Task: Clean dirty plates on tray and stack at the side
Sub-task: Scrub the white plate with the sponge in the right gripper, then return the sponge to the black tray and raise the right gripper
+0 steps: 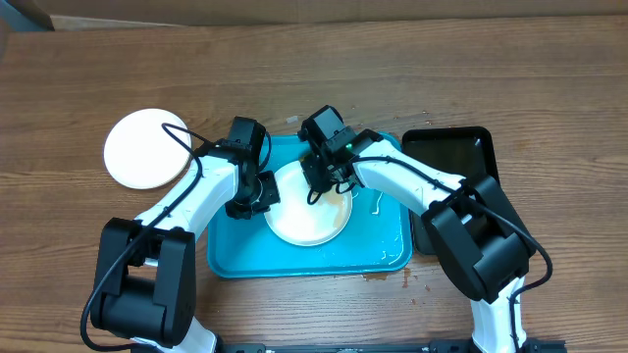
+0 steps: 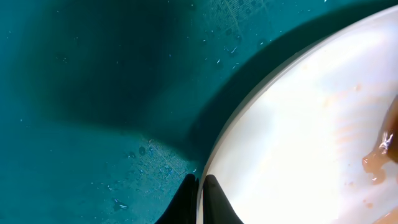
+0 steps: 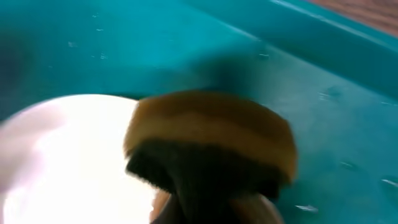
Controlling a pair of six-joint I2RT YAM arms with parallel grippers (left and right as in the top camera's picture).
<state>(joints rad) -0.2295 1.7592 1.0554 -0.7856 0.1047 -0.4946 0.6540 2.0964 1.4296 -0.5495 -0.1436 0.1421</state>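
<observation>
One dirty plate (smeared brown) lies in the tray [image 1: 389,245].

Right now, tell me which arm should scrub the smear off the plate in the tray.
Right. The right gripper holds the sponge over the plate; the left gripper is clamped on the plate's rim, steadying it.

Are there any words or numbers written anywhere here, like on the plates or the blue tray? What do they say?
None: no word, number or sign can be read in any view.
The tray, the dirty plate lying on it, the plate on the table, the black tray and the sponge show no print.
The right wrist view is blurred.
</observation>
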